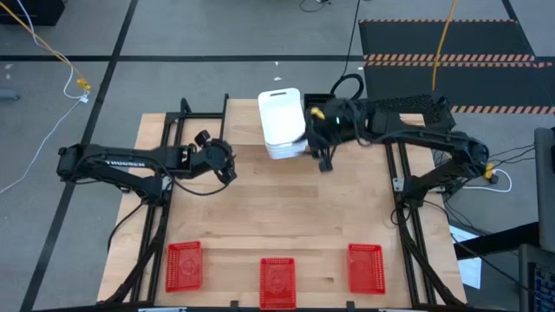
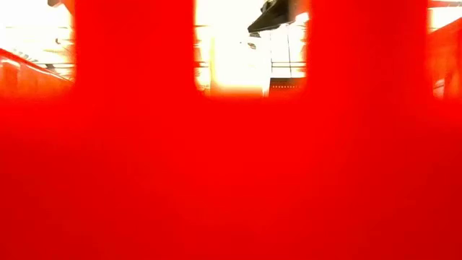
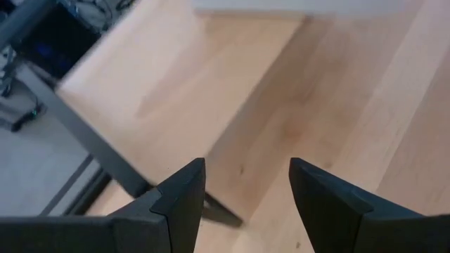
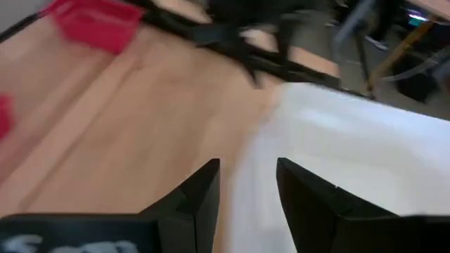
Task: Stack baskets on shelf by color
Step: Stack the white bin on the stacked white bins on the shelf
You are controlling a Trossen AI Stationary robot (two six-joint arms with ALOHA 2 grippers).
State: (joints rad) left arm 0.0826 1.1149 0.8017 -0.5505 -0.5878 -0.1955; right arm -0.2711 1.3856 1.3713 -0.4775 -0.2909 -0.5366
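The white baskets (image 1: 282, 123) sit in a pile at the far middle of the table (image 1: 260, 212). The pile looks like more than one basket, one on top of another, but how many cannot be told. The shelf cannot be made out clearly under the pile from above. In the left wrist view a light wood plank (image 3: 151, 91) on a thin dark leg shows, with a white edge at its far end.

Three red baskets (image 1: 277, 282) stand in a row along the near edge of the table, well apart from the white pile and from each other. One is to the left (image 1: 184, 264), one in the middle, one to the right (image 1: 365, 266). The low view is almost all filled by red plastic (image 2: 231, 173) right in front of the camera.

The right gripper (image 1: 323, 147) is just beside the right side of the white pile. In the right wrist view its two fingers (image 4: 200, 193) are spread apart with nothing between them, and the white basket (image 4: 351, 147) lies just ahead.

The left gripper (image 1: 227, 165) is to the left of the white pile, near it but not touching. Its fingers (image 3: 184, 197) are spread apart and hold nothing
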